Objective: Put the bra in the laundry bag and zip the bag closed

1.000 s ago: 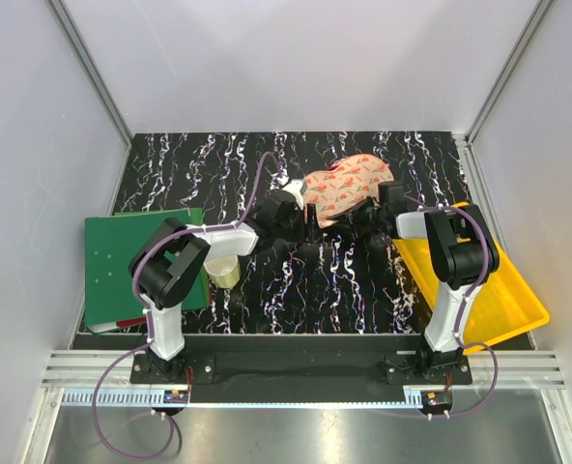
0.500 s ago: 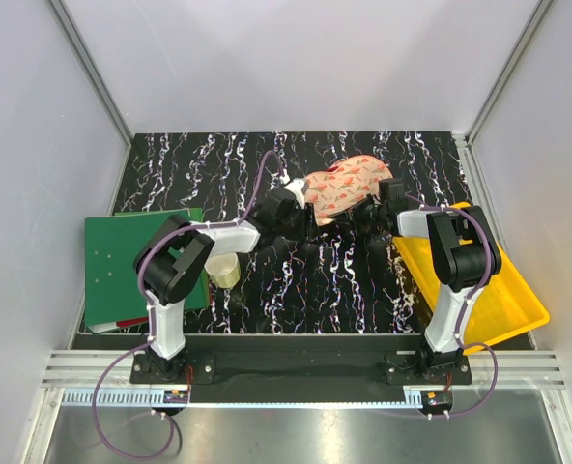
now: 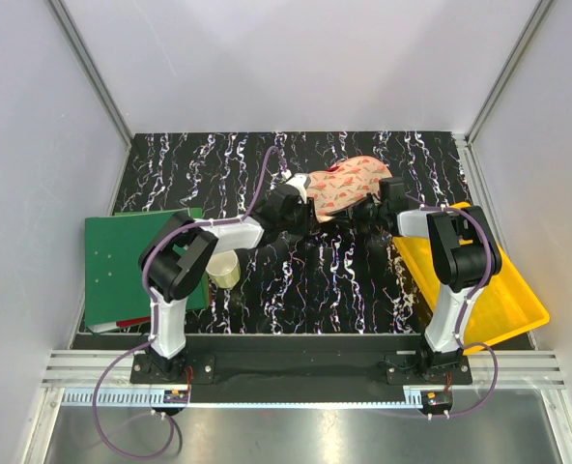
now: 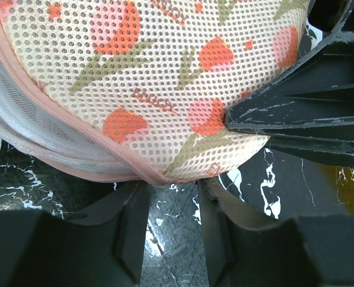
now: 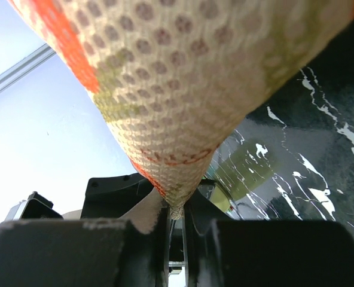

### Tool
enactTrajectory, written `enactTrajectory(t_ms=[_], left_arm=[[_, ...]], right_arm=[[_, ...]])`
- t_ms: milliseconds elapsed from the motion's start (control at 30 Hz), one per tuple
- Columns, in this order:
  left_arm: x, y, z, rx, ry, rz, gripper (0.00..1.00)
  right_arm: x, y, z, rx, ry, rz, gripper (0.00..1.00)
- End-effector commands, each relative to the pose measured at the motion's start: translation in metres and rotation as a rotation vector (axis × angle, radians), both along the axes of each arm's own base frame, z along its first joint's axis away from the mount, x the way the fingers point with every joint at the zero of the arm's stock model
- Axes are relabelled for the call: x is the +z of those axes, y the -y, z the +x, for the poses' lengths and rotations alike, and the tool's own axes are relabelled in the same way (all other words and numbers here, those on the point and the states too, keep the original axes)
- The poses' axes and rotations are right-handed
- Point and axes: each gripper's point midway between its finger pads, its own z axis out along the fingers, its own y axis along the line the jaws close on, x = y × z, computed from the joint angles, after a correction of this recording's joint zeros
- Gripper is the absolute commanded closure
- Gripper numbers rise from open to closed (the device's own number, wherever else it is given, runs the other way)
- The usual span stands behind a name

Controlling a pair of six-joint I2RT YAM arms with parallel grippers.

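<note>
The laundry bag, peach mesh with red tulip marks, lies at the back middle of the table. It fills the left wrist view, pink zip rim and white lining at its left. My right gripper is shut on the bag's near edge, and a thin fold of mesh is pinched between its jaws. My left gripper is at the bag's left end. Its jaws stand apart, with bare table between them and the bag's rim just over the fingertips. A dark red bit of the bra shows at the bag's back edge.
A yellow tray sits at the right by the right arm. At the left lies a green board, with a pale cup beside it. The black marbled table ends at white walls.
My left gripper has slid right and farther in, up to the bag's left end, with its jaws narrowing. The right jaws have tightened on the bag's edge, and the bag has shifted slightly.
</note>
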Motion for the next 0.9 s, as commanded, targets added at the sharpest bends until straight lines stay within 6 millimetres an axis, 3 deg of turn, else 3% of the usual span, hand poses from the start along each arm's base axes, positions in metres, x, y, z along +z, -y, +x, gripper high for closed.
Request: enactTrajectory(t_ms=[0, 167, 300, 467, 667, 733, 800, 833, 867], left_arm=[[0.021, 0.002, 0.024, 0.061, 0.074, -0.015, 0.64], [0.02, -0.002, 0.026, 0.084, 0.072, -0.002, 0.74], [0.015, -0.016, 0.029, 0.148, 0.042, 0.037, 1.0], [0.002, -0.041, 0.025, 0.215, -0.044, 0.054, 1.0], [-0.001, -0.068, 0.015, 0.255, -0.077, 0.114, 1.0], [-0.004, -0.067, 0.006, 0.233, -0.104, 0.086, 1.0], [0.004, -0.054, 0.001, 0.189, -0.105, 0.015, 1.0], [0.004, -0.049, -0.003, 0.172, -0.112, 0.002, 1.0], [0.005, -0.039, -0.008, 0.138, -0.116, -0.02, 1.0]], right_arm=[[0.028, -0.005, -0.002, 0.026, 0.06, 0.052, 0.94], [0.028, -0.005, -0.004, 0.025, 0.06, 0.055, 0.96], [0.024, -0.003, -0.006, 0.017, 0.052, 0.042, 0.99], [0.015, 0.004, -0.004, 0.031, 0.078, -0.006, 1.0], [0.003, 0.027, 0.004, 0.075, 0.126, -0.187, 1.0], [0.001, 0.034, 0.009, 0.086, 0.119, -0.238, 1.0], [-0.007, 0.035, 0.011, 0.137, 0.129, -0.279, 1.0], [0.004, 0.032, 0.021, 0.171, 0.178, -0.283, 1.0], [-0.006, 0.031, 0.019, 0.195, 0.142, -0.287, 1.0]])
